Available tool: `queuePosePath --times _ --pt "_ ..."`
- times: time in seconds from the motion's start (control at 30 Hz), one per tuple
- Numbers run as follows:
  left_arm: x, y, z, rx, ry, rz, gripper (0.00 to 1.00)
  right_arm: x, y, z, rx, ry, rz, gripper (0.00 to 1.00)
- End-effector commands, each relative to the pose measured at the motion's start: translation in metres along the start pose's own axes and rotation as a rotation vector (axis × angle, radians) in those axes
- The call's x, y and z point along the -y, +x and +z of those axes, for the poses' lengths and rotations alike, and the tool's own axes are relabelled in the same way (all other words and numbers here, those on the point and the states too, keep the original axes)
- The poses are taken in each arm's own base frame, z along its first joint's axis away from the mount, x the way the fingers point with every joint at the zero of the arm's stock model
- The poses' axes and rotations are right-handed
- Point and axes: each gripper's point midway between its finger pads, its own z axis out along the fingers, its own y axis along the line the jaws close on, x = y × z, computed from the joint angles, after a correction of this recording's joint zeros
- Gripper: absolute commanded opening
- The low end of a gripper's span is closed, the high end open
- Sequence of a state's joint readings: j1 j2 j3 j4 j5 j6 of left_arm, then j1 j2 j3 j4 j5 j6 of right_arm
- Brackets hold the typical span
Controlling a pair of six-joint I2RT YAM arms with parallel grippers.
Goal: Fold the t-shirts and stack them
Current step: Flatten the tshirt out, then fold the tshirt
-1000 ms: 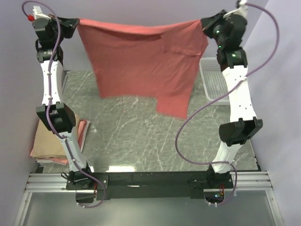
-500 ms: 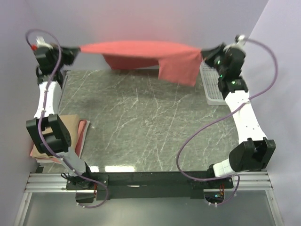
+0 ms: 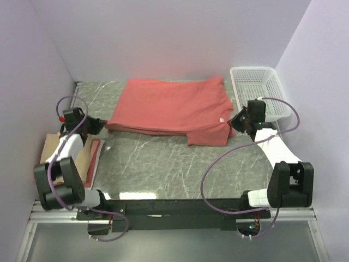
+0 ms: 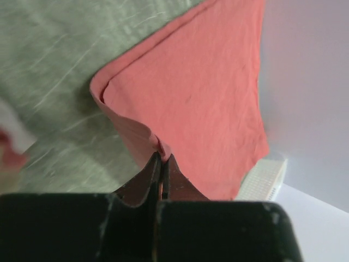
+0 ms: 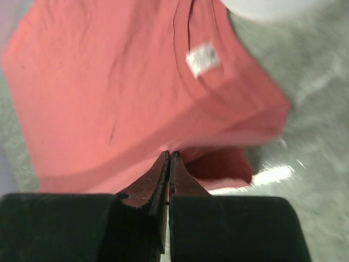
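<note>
The only label in view is a small white tag (image 3: 221, 120) sewn at the neckline of the salmon-red t-shirt (image 3: 169, 106). In the right wrist view the tag (image 5: 203, 58) is blurred, so no writing can be read on it.

The shirt, its near edge held up, lies partly across the far half of the table (image 3: 163, 164), whose top is grey-green with pale marble-like veins and a glossy glare patch near the front. One flap of the shirt reaches further toward the near side on the right. Plain pale lilac walls close in the back and both sides, and a metal rail runs along the near edge where the arm bases are bolted.

The left gripper (image 3: 101, 124) is at the shirt's left near corner. In the left wrist view its fingers (image 4: 162, 159) are pressed together on a raised fold of the red cloth (image 4: 202, 98). The right gripper (image 3: 233, 122) is at the right near corner — its jaws are likewise pinched onto the shirt's edge (image 5: 168, 158).

A white plastic mesh basket (image 3: 256, 87) stands in the far right corner, just beside the shirt's right edge.

At the table's left edge, partly under the left arm, lie a folded tan-beige t-shirt (image 3: 50, 147) and a pink t-shirt (image 3: 96, 155) — which lies on top cannot be told.
</note>
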State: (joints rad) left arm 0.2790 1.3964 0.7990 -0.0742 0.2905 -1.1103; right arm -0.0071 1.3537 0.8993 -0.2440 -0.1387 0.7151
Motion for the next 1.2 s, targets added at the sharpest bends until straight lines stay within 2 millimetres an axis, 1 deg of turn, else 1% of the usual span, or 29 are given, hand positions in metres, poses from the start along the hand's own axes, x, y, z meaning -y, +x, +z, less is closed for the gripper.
queuePosePath --times 0.0,0.03,0.07,0.13,0.2,0.23,0.27,0.33,0.43,0.5,0.57,0.63,0.67,0.7,0.73,0.77,0.8,0.83,0.87,0.9,0.93,0.97,1.03,1.07,1.13,1.17 --pt "-0.016 -0.007 -0.018 0.095 -0.029 0.054 0.00 0.020 -0.001 -0.016 0.047 0.049 -0.017 0.00" --pt "-0.021 -0.004 -0.020 0.090 -0.035 0.069 0.00 0.030 0.004 -0.015 0.042 0.076 -0.018 0.00" --pt "-0.028 0.001 -0.022 0.078 -0.051 0.071 0.00 0.037 0.003 -0.016 0.047 0.096 -0.021 0.00" --pt "-0.036 0.006 -0.024 0.068 -0.062 0.090 0.00 0.050 0.011 -0.017 0.022 0.136 -0.017 0.00" --pt "-0.045 0.012 -0.027 0.058 -0.079 0.092 0.00 0.056 0.016 -0.020 0.017 0.145 -0.018 0.00" --pt "-0.047 0.012 -0.029 0.060 -0.082 0.101 0.00 0.062 0.023 -0.020 0.005 0.155 -0.018 0.00" --pt "-0.047 0.013 -0.031 0.059 -0.078 0.103 0.00 0.063 0.023 -0.025 0.019 0.150 -0.020 0.00" --pt "-0.048 0.015 -0.033 0.059 -0.079 0.114 0.00 0.066 0.028 -0.031 0.022 0.149 -0.023 0.00" --pt "-0.049 0.016 -0.037 0.057 -0.084 0.126 0.00 0.072 0.035 -0.037 0.011 0.161 -0.032 0.00" --pt "-0.045 0.016 -0.041 0.060 -0.072 0.141 0.00 0.074 0.037 -0.042 0.009 0.164 -0.041 0.00" --pt "-0.045 0.016 -0.044 0.062 -0.067 0.149 0.00 0.073 0.034 -0.045 0.024 0.161 -0.044 0.00" --pt "-0.043 0.015 -0.043 0.066 -0.062 0.152 0.00 0.066 0.027 -0.048 0.039 0.148 -0.045 0.00" --pt "-0.041 0.013 -0.040 0.059 -0.063 0.146 0.00 0.063 0.024 -0.048 0.044 0.144 -0.042 0.00" --pt "-0.038 0.013 -0.037 0.052 -0.060 0.143 0.00 0.055 0.016 -0.048 0.057 0.130 -0.043 0.00" --pt "-0.027 0.010 -0.035 0.048 -0.036 0.141 0.00 0.054 0.015 -0.043 0.038 0.138 -0.041 0.00" --pt "-0.030 0.010 -0.027 0.032 -0.052 0.132 0.00 0.051 0.012 -0.040 0.032 0.139 -0.045 0.00" --pt "-0.026 0.010 -0.023 0.023 -0.052 0.132 0.00 0.043 0.003 -0.039 0.042 0.132 -0.045 0.00" --pt "-0.013 0.004 -0.019 0.033 -0.035 0.137 0.00 0.047 0.003 -0.031 0.023 0.154 -0.043 0.00" --pt "-0.017 0.006 -0.009 0.010 -0.060 0.132 0.00 0.045 0.001 -0.028 0.017 0.157 -0.041 0.00" --pt "-0.013 0.009 -0.004 -0.005 -0.066 0.136 0.00 0.041 -0.003 -0.024 0.023 0.149 -0.040 0.01" --pt "-0.004 0.005 0.000 0.002 -0.060 0.140 0.01 0.044 -0.001 -0.018 0.007 0.158 -0.035 0.00" --pt "-0.006 0.004 0.008 0.005 -0.080 0.134 0.01 0.044 0.000 -0.014 0.000 0.156 -0.030 0.01" --pt "0.001 0.005 0.015 0.002 -0.077 0.127 0.00 0.049 0.002 -0.005 -0.013 0.177 -0.026 0.01" --pt "-0.004 0.007 0.022 -0.003 -0.099 0.121 0.00 0.052 0.004 -0.002 -0.018 0.187 -0.026 0.01" --pt "0.002 0.010 0.030 -0.014 -0.096 0.120 0.01 0.058 0.006 0.004 -0.023 0.205 -0.023 0.01" --pt "-0.002 0.013 0.036 -0.025 -0.115 0.116 0.00 0.059 0.005 0.007 -0.020 0.204 -0.022 0.01"
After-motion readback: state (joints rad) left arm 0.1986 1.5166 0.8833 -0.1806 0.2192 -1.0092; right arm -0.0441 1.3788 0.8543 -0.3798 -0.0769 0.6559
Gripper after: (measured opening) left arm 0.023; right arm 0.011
